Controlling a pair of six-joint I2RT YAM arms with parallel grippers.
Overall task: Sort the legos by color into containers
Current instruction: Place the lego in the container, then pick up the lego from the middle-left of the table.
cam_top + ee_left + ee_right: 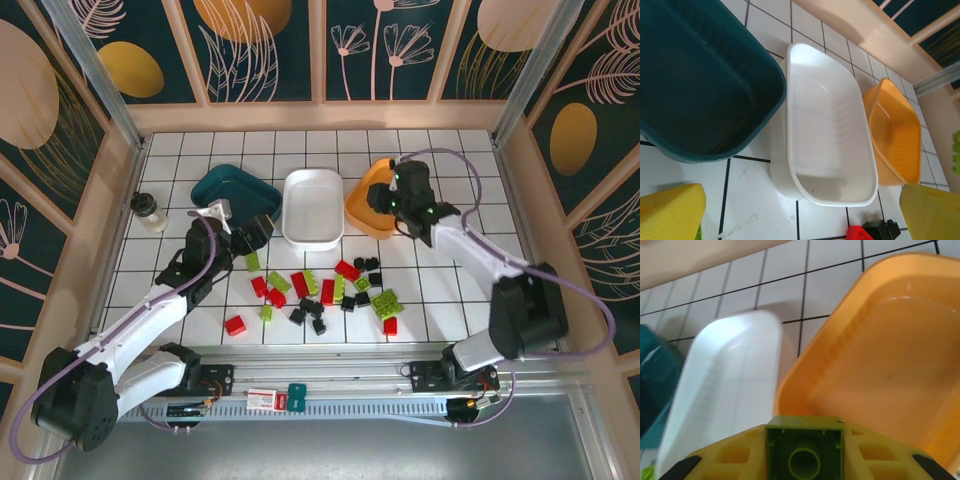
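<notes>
Teal tub [235, 190], white tub [313, 205] and orange tub [360, 210] sit side by side, barely a gap between. The right gripper [804, 440], clamping a green lego [805, 457], hangs over the orange one. Bare tile lies behind them; legos [300, 285] crowd the near middle, and a jar [150, 212] stands at the left.

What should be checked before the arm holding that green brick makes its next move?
1. Green brick gripped firmly: ok, clamped in the right gripper.
2. Right gripper over the orange tub: ok, the tub lies just below and ahead.
3. Orange tub free of other colours: ok for the part in view, which is bare.
4. White tub and teal tub unmixed: ok, both look empty.
5. Left gripper out of the way: ok, open near the teal and white tubs, apart from the right arm.
6. Sorting finished: not ok, many loose bricks in red, green and black lie on the table.
</notes>
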